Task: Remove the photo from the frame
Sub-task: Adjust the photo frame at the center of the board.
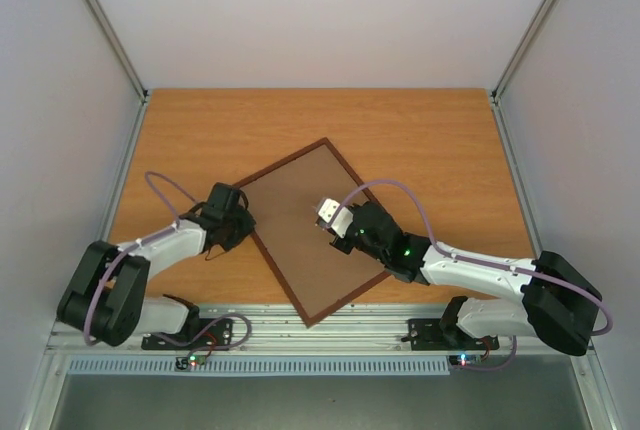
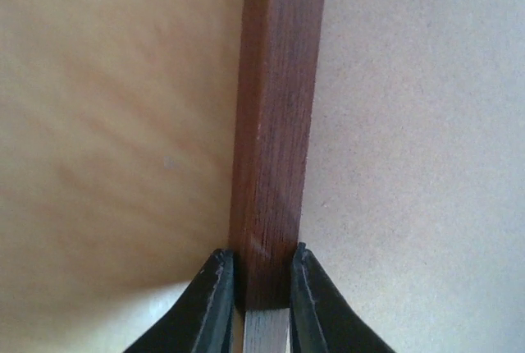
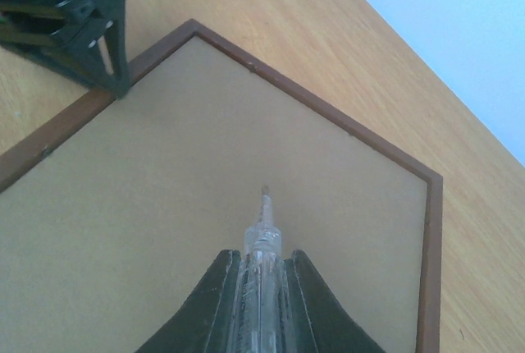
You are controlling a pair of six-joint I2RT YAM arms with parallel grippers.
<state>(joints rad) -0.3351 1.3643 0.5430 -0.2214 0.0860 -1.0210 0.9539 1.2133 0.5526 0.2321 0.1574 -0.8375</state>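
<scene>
The frame lies back-up on the table, turned like a diamond, with its plain brown back showing. The photo is hidden. My left gripper is shut on the frame's left rail; in the left wrist view the dark reddish rail runs straight between the two fingertips of the left gripper. My right gripper hovers over the middle of the back, shut on a clear pointed tool whose tip points down at the board.
Orange wooden table surrounds the frame, with white walls on three sides. The frame's near corner reaches the table's front edge by the metal rail. In the right wrist view the left arm's black fingers stand at the frame's rail.
</scene>
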